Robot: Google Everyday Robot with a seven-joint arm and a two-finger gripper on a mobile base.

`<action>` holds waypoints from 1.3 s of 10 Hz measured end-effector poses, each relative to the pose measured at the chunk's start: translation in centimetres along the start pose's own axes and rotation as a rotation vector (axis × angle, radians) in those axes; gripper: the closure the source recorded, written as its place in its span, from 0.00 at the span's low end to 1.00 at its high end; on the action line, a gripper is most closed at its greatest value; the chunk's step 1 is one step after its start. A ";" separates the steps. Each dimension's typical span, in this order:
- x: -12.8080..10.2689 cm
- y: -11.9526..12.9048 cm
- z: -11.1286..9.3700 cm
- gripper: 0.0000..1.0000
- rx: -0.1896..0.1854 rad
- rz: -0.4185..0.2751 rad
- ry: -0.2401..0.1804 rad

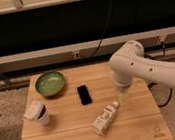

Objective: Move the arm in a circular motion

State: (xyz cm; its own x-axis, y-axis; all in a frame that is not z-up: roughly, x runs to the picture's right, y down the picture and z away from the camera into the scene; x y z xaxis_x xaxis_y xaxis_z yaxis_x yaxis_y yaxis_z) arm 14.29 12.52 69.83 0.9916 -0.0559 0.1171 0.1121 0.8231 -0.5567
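Observation:
The glossy white arm (pixel 152 70) reaches in from the right edge, with a bulbous joint over the table's right side and small dark dots along its tube. Its pale yellowish tip, the gripper (pixel 124 98), hangs below the joint, well above the wooden table (pixel 67 139) and the top of a lying bottle (pixel 106 118).
A green bowl (pixel 51 83) sits at the table's back left. A black phone (pixel 84 94) lies in the middle. A white cup (pixel 37 114) stands upright at the left. A dark wall with rails and hanging cables runs behind the table.

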 end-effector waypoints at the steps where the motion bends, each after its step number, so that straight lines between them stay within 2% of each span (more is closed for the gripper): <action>1: 0.3 0.0 0.1 0.20 -0.002 0.007 -0.004; 3: 0.9 0.2 0.1 0.20 -0.004 0.015 -0.011; 6: 3.0 0.7 0.4 0.20 -0.009 0.027 -0.019; 8: 4.7 0.0 0.6 0.20 -0.011 0.044 -0.020; 10: 4.9 -1.2 0.8 0.20 -0.008 0.044 -0.027; 13: 6.6 -2.1 0.7 0.20 -0.005 0.062 -0.023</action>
State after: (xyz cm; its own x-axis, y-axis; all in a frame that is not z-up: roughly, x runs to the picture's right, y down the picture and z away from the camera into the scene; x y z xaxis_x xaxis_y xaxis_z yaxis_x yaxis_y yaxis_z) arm 20.52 10.88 72.35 0.9949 0.0078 0.1009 0.0511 0.8220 -0.5672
